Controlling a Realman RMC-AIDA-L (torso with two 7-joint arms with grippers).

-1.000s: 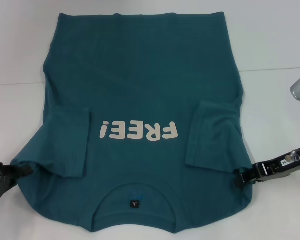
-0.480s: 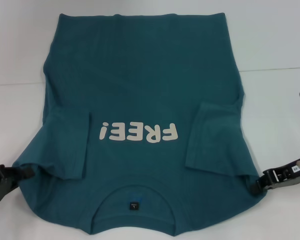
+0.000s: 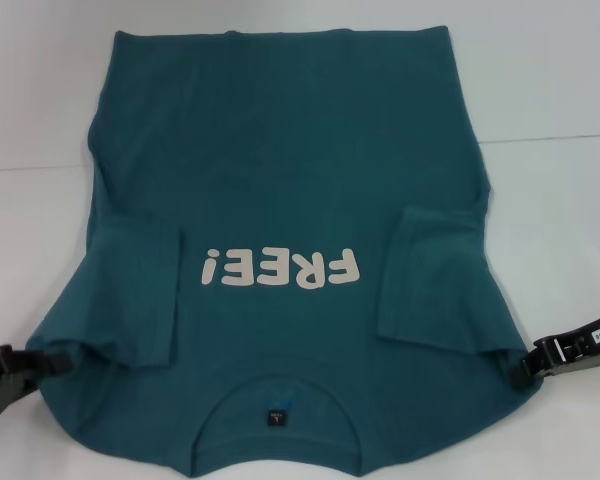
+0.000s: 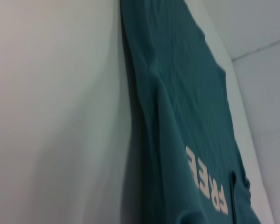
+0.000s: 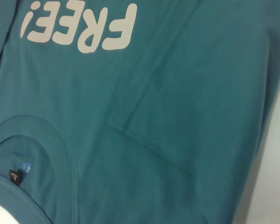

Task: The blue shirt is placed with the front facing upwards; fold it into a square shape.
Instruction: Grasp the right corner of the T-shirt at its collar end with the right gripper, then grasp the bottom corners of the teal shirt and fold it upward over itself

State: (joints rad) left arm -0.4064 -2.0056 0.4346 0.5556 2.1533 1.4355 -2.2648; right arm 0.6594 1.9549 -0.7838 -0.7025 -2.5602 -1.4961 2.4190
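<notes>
1. We see the blue shirt (image 3: 290, 200) lying flat on the white table (image 3: 550, 80), front side up, with the collar at the near edge and the hem at the far edge.
2. The cream "FREE!" lettering (image 3: 282, 270) is in the middle of the chest, and the small dark neck label (image 3: 276, 416) sits inside the collar.
3. Both short sleeves are folded inward over the chest, one on each side of the lettering.
4. The left gripper (image 3: 42, 362) is at the near left edge of the shirt, closed on a pinch of the shoulder cloth.
5. The right gripper (image 3: 525, 372) is at the near right edge, its fingers also closed on the shoulder cloth.
6. Our right wrist view shows the folded right sleeve (image 5: 196, 102) lying smooth beside the lettering.
</notes>
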